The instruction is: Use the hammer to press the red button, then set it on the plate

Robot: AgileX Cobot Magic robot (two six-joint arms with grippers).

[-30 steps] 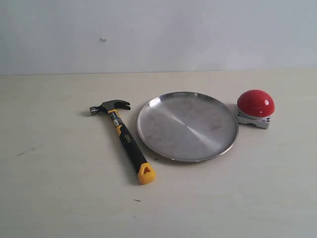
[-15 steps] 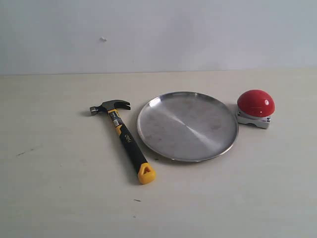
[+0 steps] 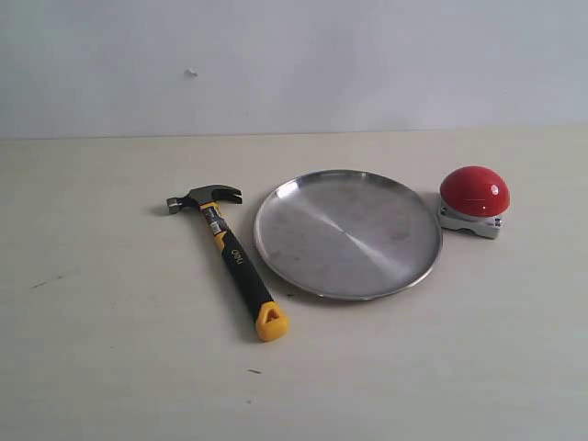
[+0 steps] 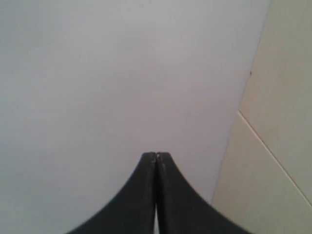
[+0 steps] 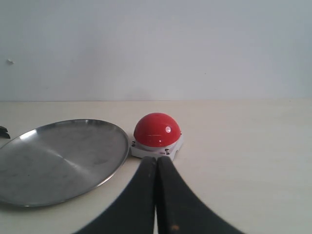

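The hammer (image 3: pixel 231 256) lies flat on the table left of the plate (image 3: pixel 347 233), its dark head toward the wall and its yellow end toward the front. The red button (image 3: pixel 474 192) on its grey-white base stands right of the plate. Neither arm shows in the exterior view. My right gripper (image 5: pixel 156 159) is shut and empty, a short way in front of the red button (image 5: pixel 157 129), with the plate (image 5: pixel 58 158) beside it. My left gripper (image 4: pixel 156 155) is shut and empty, facing a blank grey wall; no task object shows there.
A pale wall (image 3: pixel 294 64) runs along the back of the beige table (image 3: pixel 119 367). A beige panel edge (image 4: pixel 273 122) shows beside the wall in the left wrist view.
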